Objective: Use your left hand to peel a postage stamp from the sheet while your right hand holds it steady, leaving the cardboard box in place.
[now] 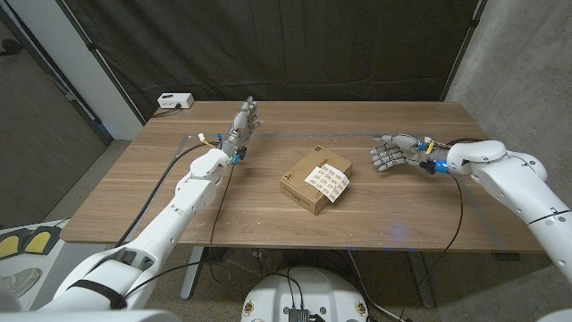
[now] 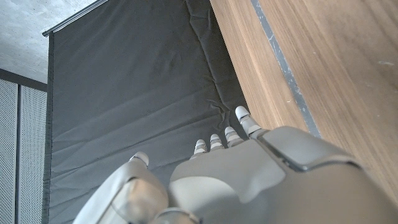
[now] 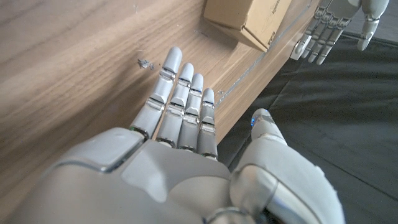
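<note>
A small cardboard box (image 1: pixel 307 183) sits mid-table, and a white sheet of stamps (image 1: pixel 329 181) lies on its top toward the right. My left hand (image 1: pixel 242 123) is raised at the back left of the box, well apart from it, fingers straight and holding nothing. My right hand (image 1: pixel 391 154) hovers to the right of the box, fingers extended toward it, nothing in it. In the right wrist view my right hand (image 3: pixel 180 118) reaches over the wood toward the box (image 3: pixel 249 17), with my left hand (image 3: pixel 323 31) beyond. In the left wrist view my left hand (image 2: pixel 224 168) points at the dark curtain.
A white power box (image 1: pixel 174 101) sits at the table's back left corner. A tape line (image 1: pixel 295 136) runs along the back of the wooden table (image 1: pixel 268 224). A dark curtain (image 1: pixel 268 45) hangs behind.
</note>
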`<state>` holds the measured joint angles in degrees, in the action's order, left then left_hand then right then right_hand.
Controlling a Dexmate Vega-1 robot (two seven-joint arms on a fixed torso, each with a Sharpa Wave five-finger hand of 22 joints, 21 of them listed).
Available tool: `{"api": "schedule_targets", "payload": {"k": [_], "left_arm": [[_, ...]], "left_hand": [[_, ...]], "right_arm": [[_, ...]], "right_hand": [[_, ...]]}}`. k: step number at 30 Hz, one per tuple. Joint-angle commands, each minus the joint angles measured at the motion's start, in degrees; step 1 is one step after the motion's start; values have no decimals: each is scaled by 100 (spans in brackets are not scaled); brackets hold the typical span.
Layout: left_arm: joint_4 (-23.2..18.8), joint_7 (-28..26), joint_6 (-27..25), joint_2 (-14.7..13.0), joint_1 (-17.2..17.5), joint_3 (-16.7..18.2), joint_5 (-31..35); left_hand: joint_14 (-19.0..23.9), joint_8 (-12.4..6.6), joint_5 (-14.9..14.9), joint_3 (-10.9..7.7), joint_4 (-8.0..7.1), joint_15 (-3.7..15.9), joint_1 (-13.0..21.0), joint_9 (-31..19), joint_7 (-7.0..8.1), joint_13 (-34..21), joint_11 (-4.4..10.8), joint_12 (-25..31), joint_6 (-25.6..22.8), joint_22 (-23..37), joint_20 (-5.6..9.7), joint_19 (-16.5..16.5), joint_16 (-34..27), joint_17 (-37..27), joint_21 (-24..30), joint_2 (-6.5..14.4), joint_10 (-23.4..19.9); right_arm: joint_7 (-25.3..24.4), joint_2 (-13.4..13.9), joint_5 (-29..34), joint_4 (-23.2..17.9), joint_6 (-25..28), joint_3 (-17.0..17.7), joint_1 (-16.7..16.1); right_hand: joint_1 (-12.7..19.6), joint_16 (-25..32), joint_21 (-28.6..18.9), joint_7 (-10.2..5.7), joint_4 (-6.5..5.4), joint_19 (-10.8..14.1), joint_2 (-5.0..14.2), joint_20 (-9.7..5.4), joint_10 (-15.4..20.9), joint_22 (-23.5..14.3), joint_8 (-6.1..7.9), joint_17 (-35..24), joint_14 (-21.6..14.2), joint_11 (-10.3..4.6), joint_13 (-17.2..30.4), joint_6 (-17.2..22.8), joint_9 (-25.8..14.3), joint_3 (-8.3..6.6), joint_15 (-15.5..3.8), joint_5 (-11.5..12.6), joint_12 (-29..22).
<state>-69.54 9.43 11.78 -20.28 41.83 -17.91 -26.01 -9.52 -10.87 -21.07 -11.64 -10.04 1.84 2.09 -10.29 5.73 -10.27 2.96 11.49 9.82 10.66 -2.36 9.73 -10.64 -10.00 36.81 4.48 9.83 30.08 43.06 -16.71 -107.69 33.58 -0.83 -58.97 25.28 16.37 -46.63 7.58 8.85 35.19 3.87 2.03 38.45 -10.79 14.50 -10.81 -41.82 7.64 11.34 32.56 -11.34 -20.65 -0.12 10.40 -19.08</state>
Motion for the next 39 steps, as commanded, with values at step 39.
{"api": "schedule_targets", "payload": {"k": [39], "left_arm": [[16, 61, 1, 58, -82, -68, 9]], "left_hand": [[-432, -12, -31, -30, 29, 51, 29, -18, 25, -17, -11, 3, 418, 16, -38, 614, -3, -16, -63, 385, 382]], "right_arm": [[2344, 1143, 293, 177, 634, -1574, 1313]], "right_hand": [[397, -640, 834, -201, 10, -2108, 212, 363, -1082, -32, -338, -56, 1959, -131, 21, -422, -16, -118, 411, 18, 614]]}}
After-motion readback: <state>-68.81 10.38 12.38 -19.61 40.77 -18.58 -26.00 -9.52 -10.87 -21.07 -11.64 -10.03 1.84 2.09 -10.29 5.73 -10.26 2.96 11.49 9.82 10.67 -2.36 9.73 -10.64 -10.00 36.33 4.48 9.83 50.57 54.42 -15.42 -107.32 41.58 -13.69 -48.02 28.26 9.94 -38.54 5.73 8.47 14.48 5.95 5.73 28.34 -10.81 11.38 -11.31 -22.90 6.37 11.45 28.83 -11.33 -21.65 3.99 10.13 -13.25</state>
